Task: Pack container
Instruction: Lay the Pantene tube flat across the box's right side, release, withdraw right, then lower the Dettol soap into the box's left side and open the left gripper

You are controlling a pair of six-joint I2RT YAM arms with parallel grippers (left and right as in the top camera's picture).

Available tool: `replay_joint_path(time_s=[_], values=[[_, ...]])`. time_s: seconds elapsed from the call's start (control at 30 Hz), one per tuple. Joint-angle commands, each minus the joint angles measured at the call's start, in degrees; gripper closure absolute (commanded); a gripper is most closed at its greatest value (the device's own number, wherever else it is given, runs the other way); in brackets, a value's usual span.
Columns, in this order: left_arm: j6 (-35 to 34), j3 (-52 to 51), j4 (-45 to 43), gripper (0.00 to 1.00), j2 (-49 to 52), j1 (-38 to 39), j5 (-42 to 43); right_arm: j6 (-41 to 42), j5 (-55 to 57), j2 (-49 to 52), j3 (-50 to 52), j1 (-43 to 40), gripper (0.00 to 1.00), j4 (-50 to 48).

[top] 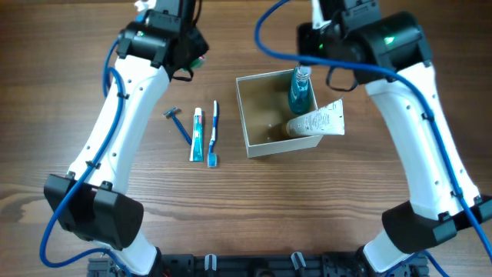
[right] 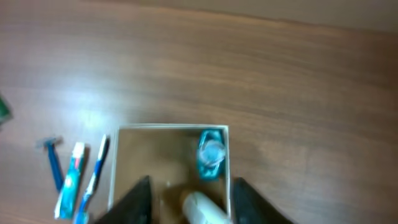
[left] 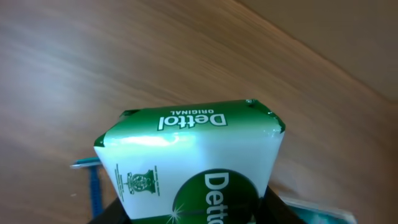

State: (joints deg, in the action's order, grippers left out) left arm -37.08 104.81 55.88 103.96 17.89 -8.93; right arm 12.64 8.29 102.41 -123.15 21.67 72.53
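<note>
While left jaws clamp soap [left: 193, 168], right jaws gape above white-walled, tan-lined container [top: 281, 146].

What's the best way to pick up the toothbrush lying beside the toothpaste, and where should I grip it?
I'd grip the toothbrush mid-handle, straight down from above, fingers closing across its width. It lies flat and thin on the table, leaving nothing to catch from the side. The toothpaste lies parallel close beside it, so one finger must drop into that narrow gap.
</note>
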Motion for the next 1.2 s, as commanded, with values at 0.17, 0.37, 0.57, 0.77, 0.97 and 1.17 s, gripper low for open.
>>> replay_joint_path(time_s=[0.17,0.37,0.57,0.77,0.97,1.17], values=[[14.38,1.27,-5.64,0.76,0.04,12.66,7.85,7.02,1.33,-0.31,-1.03,-11.78,0.25,-1.33],[14.16,1.27,-7.06,0.75,0.31,16.02,7.82,7.04,1.14,-0.31,-1.03,-16.26,0.15,-1.62],[14.16,1.27,-5.22,0.75,2.32,16.22,7.89,6.99,1.40,-0.28,-1.03,-20.41,0.04,-4.52],[13.20,1.27,-3.39,0.76,7.39,17.44,8.74,6.99,1.38,0.07,-1.03,-25.92,0.00,-9.81],[9.62,1.27,-2.75,0.76,11.58,18.10,12.15,6.86,1.40,1.99,-0.96,-30.16,0.00,-12.92],[9.40,1.27,-1.09,0.75,13.05,18.27,12.15,6.86,4.70,5.42,-0.96,-33.79,0.00,-15.96]])
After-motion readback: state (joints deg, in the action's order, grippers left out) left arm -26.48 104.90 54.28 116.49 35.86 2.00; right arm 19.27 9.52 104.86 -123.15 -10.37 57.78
